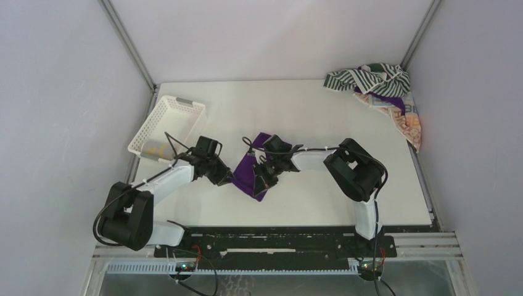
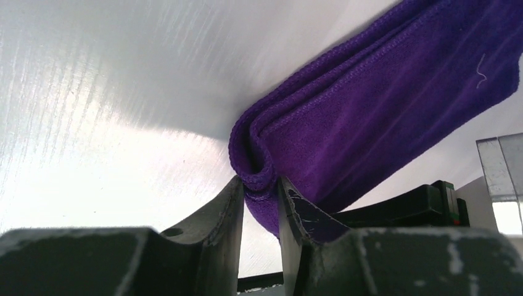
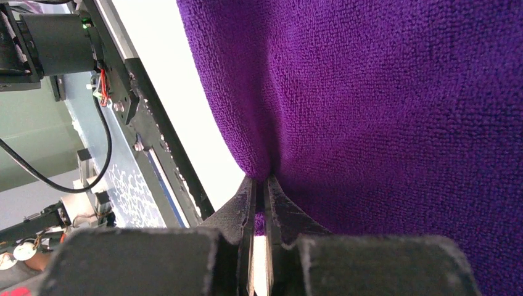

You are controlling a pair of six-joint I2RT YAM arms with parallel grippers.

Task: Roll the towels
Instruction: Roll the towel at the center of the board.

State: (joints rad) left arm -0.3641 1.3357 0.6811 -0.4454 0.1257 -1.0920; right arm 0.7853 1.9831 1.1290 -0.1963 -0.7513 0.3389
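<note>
From the overhead view, both arms meet at the middle of the white counter (image 1: pixel 321 197), over a soft, solid purple towel (image 1: pixel 248 168). It lies folded into a long band running diagonally between the two wrists.

The left gripper (image 1: pixel 226 179) sits at the band's left edge. On its wrist camera, its fingers (image 2: pixel 225 209) are clenched on the thick folded edge of the purple towel (image 2: pixel 370 111). The doubled layers bulge up between the tips, with the stitched hems stacked above.

The right gripper (image 1: pixel 265 180) comes in from the other side, just beside the left one. Its fingers (image 3: pixel 243 209) are pinched nearly together on a tuck of the same purple towel (image 3: pixel 401 123), which fills most of that camera's view.

At the far right corner of the counter is a loose heap of cloth. A green-and-white striped towel (image 1: pixel 370 78) is on top and an orange and beige patterned towel (image 1: pixel 408 121) spreads underneath toward the edge. A sliver of purple shows between them.

A white plastic lattice basket (image 1: pixel 179 114) stands at the far left, well apart from the heap. Something pale yellow shows through its near end, but I cannot tell what it is.
</note>
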